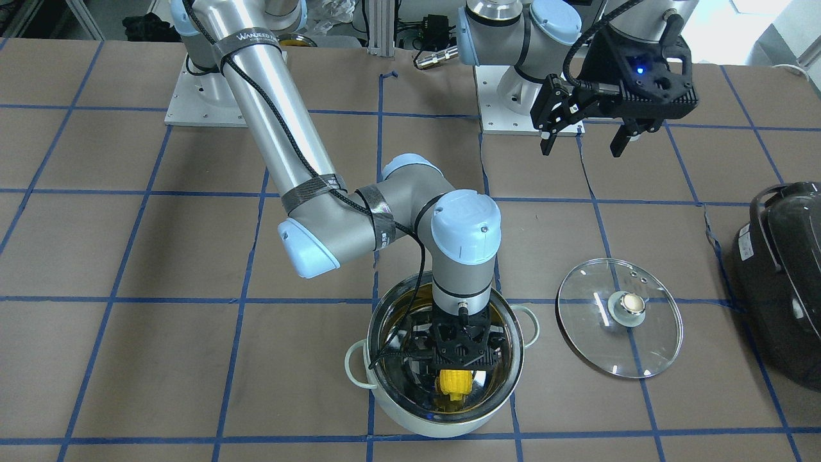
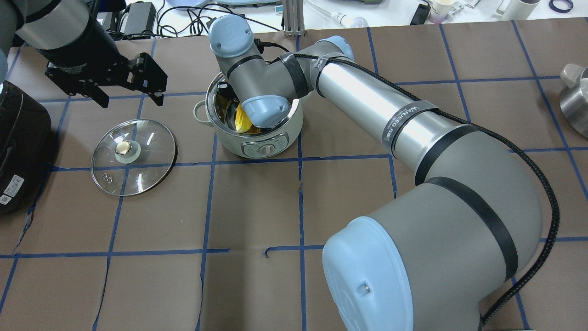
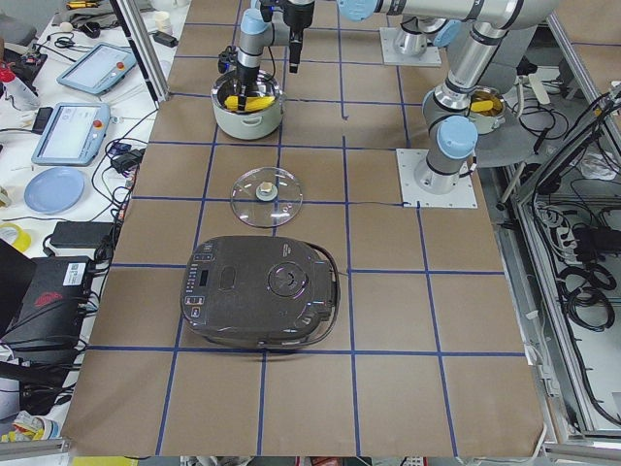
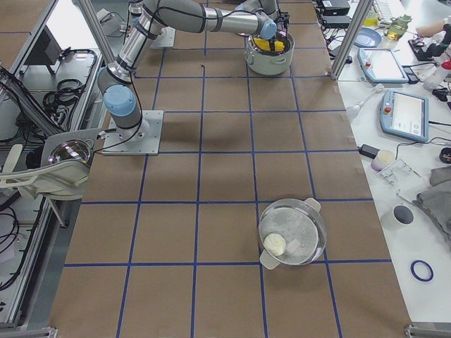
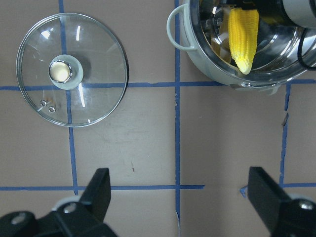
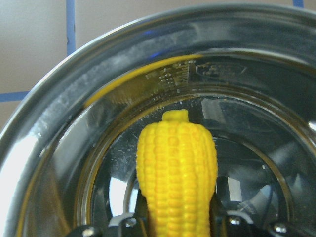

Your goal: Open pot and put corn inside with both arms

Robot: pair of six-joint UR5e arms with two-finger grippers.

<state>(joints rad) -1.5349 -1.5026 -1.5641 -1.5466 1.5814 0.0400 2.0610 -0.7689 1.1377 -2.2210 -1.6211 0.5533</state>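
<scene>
Corn (image 6: pixel 177 182) fills the right wrist view, tip pointing away toward the steel wall of the pot, with a black finger at each side of the cob, and the right gripper (image 1: pixel 458 359) is opening to release it. Front-facing view, left to right: the right arm (image 1: pixel 269 122) comes in from the upper left and bends down at centre, its wrist sunk inside the pot (image 1: pixel 401 417) at lower centre. The corn shows yellow just below the gripper, inside the rim. Cannot tell whether the tip touches the pot floor. The lid (image 1: pixel 619 317) lies flat on the table (image 1: pixel 128 359) just right of the pot, knob up, apart from it, so the opening step looks done. The left gripper (image 1: pixel 582 144) hangs at upper right, above the table, jaws apart and empty, well away from pot and lid. A dark grey appliance (image 1: pixel 786 282) sits at the right edge, not involved. Step in hand, as I judge it: the corn drop, near the end of the task. Next move likely calls for the right fingers to finish parting and let the cob settle, then a straight lift out. The rim sits close around the wrist, so sideways drift could knock the pot.
</scene>
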